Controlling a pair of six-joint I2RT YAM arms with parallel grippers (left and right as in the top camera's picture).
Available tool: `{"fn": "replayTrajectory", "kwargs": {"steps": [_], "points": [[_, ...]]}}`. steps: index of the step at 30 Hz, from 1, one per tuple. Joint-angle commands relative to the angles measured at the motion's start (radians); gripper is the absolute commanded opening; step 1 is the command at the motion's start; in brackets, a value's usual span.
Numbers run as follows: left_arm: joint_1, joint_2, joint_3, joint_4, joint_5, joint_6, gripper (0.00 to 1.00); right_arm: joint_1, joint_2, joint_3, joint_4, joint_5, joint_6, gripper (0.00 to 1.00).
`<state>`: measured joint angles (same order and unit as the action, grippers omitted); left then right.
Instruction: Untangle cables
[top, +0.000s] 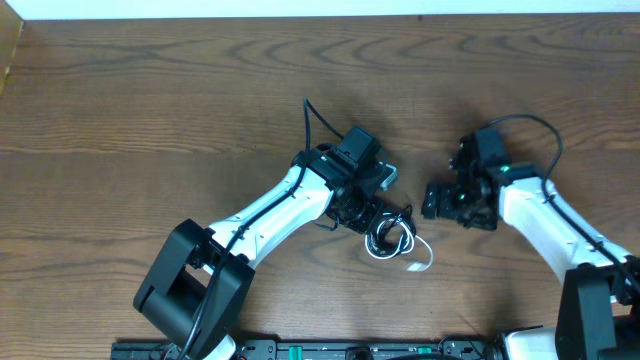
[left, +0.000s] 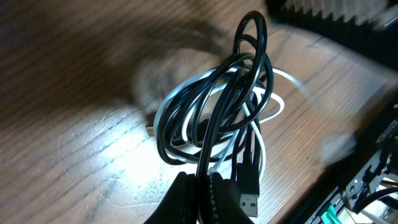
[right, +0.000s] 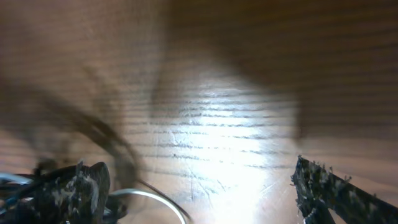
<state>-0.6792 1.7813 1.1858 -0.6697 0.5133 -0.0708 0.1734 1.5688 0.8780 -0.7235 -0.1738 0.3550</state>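
A black cable and a white cable hang coiled into one another in a small bundle above the wooden table. My left gripper is shut on a strand of the black cable at the bundle's near edge, next to a USB plug. From overhead the bundle hangs just below the left gripper, with a white loop trailing to its right. My right gripper hovers a little right of the bundle. In its own view the right gripper is open and holds nothing; a blurred white cable curves past its left finger.
The arms' own thicker black cables arch over each wrist. Dark equipment runs along the table's front edge, close below the bundle. Bare wood stretches to the back and far left.
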Motion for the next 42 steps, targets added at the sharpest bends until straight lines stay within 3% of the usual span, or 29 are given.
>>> {"fn": "replayTrajectory", "kwargs": {"steps": [1,5,9,21,32,42], "points": [[-0.001,0.003,-0.002,-0.003,-0.018,0.006,0.08,-0.024,-0.039,0.089,-0.037,-0.04,-0.012,0.9],[-0.001,0.003,-0.002,-0.003,-0.018,0.006,0.08,-0.018,-0.076,0.122,-0.056,-0.18,-0.009,0.87],[-0.001,0.003,-0.002,0.002,-0.017,0.006,0.08,0.0,-0.082,0.12,-0.059,-0.282,0.106,0.83],[-0.001,0.002,-0.002,0.055,0.056,0.002,0.07,0.102,-0.077,0.085,-0.057,-0.18,0.376,0.61],[-0.001,-0.002,-0.002,0.065,0.062,-0.016,0.07,0.13,-0.077,0.04,-0.034,-0.143,0.484,0.49],[-0.001,-0.005,-0.002,0.084,0.109,-0.017,0.07,0.13,-0.076,-0.007,-0.003,-0.171,0.505,0.27]]}}
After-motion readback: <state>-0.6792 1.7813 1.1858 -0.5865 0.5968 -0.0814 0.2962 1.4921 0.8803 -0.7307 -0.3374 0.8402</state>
